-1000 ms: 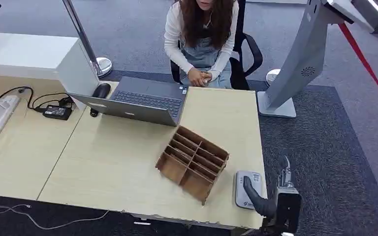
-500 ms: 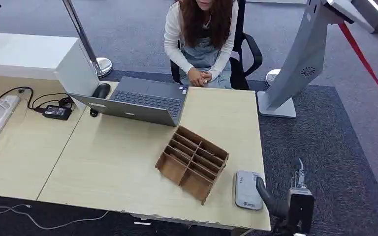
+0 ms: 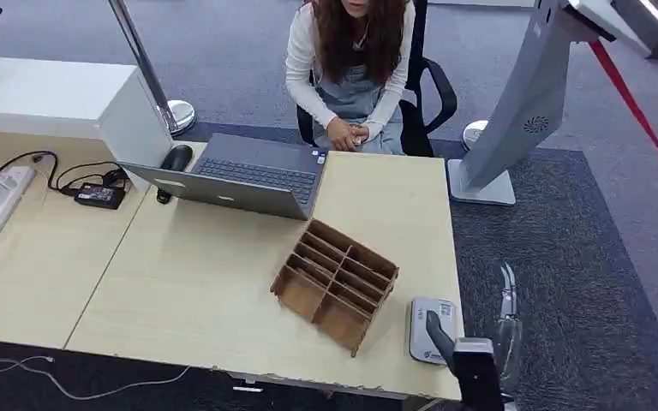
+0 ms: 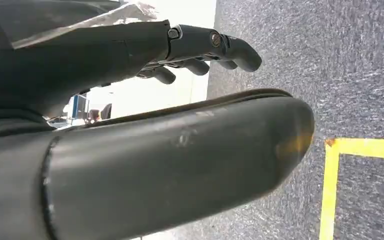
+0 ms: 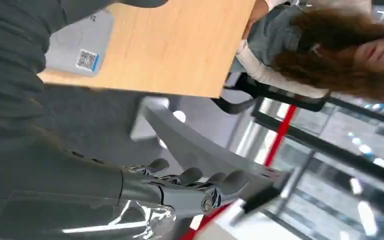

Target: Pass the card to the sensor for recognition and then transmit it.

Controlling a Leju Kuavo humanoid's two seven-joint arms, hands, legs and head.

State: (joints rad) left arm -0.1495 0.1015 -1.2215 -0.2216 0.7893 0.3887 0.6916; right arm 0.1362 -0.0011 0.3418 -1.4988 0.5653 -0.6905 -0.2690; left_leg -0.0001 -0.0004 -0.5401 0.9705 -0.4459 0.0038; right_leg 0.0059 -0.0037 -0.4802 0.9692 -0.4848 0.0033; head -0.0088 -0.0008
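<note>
Desk (image 3: 223, 282); sensor (image 3: 431, 330) beside right hand (image 3: 480, 342) fingers (image 3: 507, 295); empty.

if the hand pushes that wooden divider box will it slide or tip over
The wooden divider box will probably slide: it sits low and wide on the smooth table. It looks light, thin slats and open compartments, so likely easy to shove, and a push at one corner may turn it.

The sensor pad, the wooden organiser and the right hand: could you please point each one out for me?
sensor pad (image 3: 429, 328): head view, on its grey top face.
wooden organiser (image 3: 336, 283): head view, on its middle dividers.
right hand (image 3: 484, 347): head view, on the palm between thumb and fingers.
</note>
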